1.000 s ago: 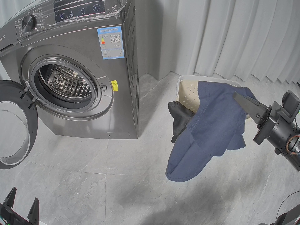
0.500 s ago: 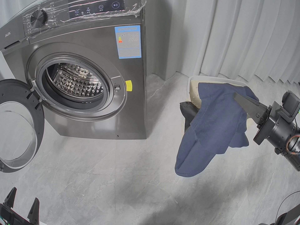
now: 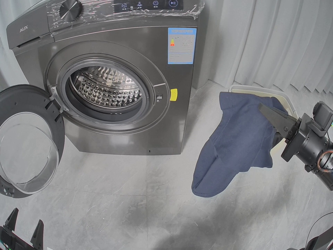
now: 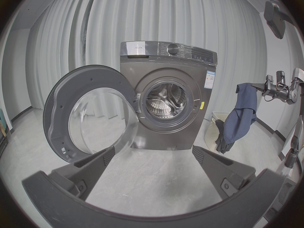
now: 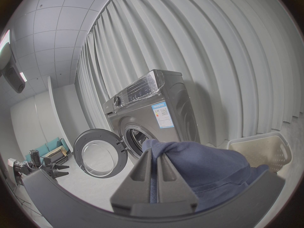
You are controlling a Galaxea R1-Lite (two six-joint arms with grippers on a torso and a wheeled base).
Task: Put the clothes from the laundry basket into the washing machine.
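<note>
Right hand (image 3: 262, 106) is clamped shut on a navy garment (image 3: 236, 139) dangling from it, laundry basket (image 3: 258, 88) on the floor below, washing machine (image 3: 104, 42) well off to its left.

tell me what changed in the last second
The head camera swung left: the washer and basket slid right in the picture without themselves moving. The right gripper stays shut on the blue garment; the left gripper stays open, low.
</note>
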